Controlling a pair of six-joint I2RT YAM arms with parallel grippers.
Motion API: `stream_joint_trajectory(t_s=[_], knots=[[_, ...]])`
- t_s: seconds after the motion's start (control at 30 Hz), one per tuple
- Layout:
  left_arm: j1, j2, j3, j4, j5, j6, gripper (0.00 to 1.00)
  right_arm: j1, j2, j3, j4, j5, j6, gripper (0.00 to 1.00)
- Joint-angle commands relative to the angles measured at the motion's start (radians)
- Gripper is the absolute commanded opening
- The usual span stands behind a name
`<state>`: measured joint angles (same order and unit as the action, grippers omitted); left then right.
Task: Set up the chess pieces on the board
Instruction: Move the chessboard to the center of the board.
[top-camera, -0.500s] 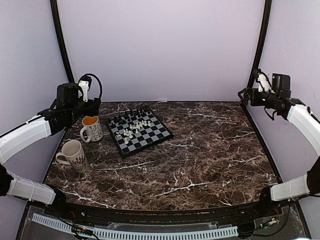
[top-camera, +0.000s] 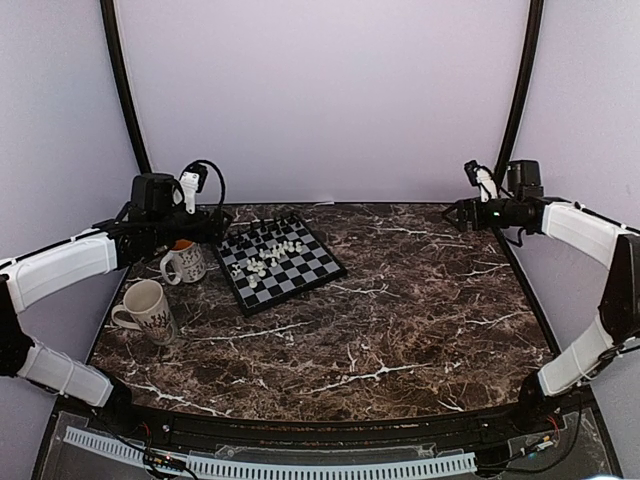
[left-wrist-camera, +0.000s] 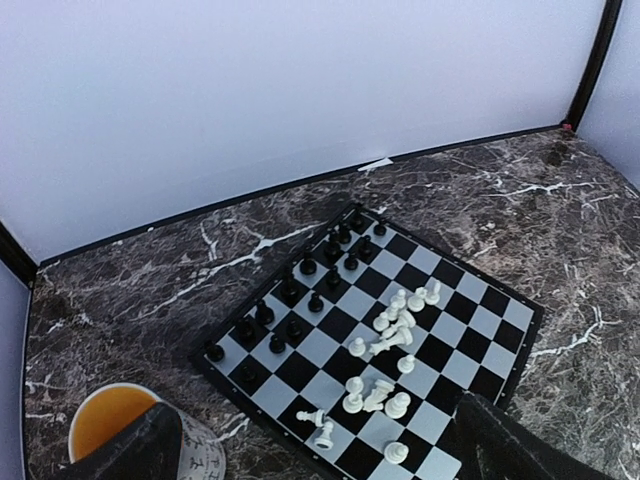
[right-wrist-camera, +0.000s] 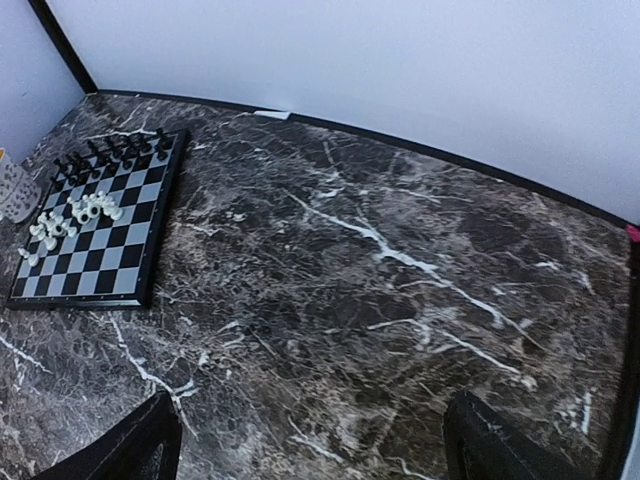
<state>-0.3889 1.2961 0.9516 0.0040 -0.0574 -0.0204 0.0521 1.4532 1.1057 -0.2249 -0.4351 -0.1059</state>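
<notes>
The board (top-camera: 300, 272) lies at the table's far left, turned at an angle. Black chess pieces (top-camera: 255, 236) stand in rows along its far-left edge. White chess pieces (top-camera: 272, 256) cluster mid-board, several lying on their sides. In the left wrist view the board (left-wrist-camera: 470, 330), black pieces (left-wrist-camera: 300, 290) and white pieces (left-wrist-camera: 385, 345) show below. My left gripper (top-camera: 212, 228) hovers over the board's left edge, open and empty (left-wrist-camera: 320, 465). My right gripper (top-camera: 455, 215) hangs at the far right, open and empty (right-wrist-camera: 315, 455), with the board (right-wrist-camera: 95, 260) far to its left.
A mug with an orange inside (top-camera: 186, 264) stands left of the board, partly under my left gripper, and shows in the left wrist view (left-wrist-camera: 110, 425). A white patterned mug (top-camera: 148, 310) stands nearer. Walls close the back and sides.
My left gripper has moved right, over the orange mug toward the board. My right arm has swung inward to the left and a little lower.
</notes>
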Motion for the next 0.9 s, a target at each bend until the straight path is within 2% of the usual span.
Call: stream_joint_trajectory(t_s=[0.0,0.1,0.17,0.23,0.37,0.43,0.63,0.77,0.87], knots=[[-0.044,-0.051,-0.054,0.133,-0.086,0.011,0.98,0.069,0.108,0.089,0.017,-0.075,-0.036,0.90],[-0.060,-0.015,-0.036,0.167,-0.190,-0.002,0.99,0.128,0.206,0.172,-0.011,-0.096,-0.042,0.88],[-0.066,0.008,0.009,0.123,-0.181,-0.010,0.96,0.166,0.263,0.229,-0.027,-0.105,-0.038,0.87],[-0.066,0.020,0.048,0.051,-0.171,-0.071,0.84,0.198,0.313,0.281,-0.038,-0.112,-0.029,0.86],[-0.069,0.013,0.056,-0.053,-0.126,-0.243,0.52,0.253,0.407,0.355,-0.048,-0.116,-0.001,0.80],[-0.069,-0.005,0.016,-0.064,-0.107,-0.319,0.45,0.273,0.454,0.378,-0.042,-0.113,0.028,0.76],[-0.075,0.011,-0.055,-0.116,-0.030,-0.456,0.33,0.314,0.621,0.476,-0.065,-0.177,0.113,0.62],[-0.083,0.057,-0.065,-0.152,0.052,-0.512,0.32,0.343,0.697,0.526,-0.088,-0.180,0.145,0.56],[-0.094,0.085,-0.095,-0.137,0.054,-0.554,0.34,0.356,0.740,0.554,-0.098,-0.163,0.170,0.54]])
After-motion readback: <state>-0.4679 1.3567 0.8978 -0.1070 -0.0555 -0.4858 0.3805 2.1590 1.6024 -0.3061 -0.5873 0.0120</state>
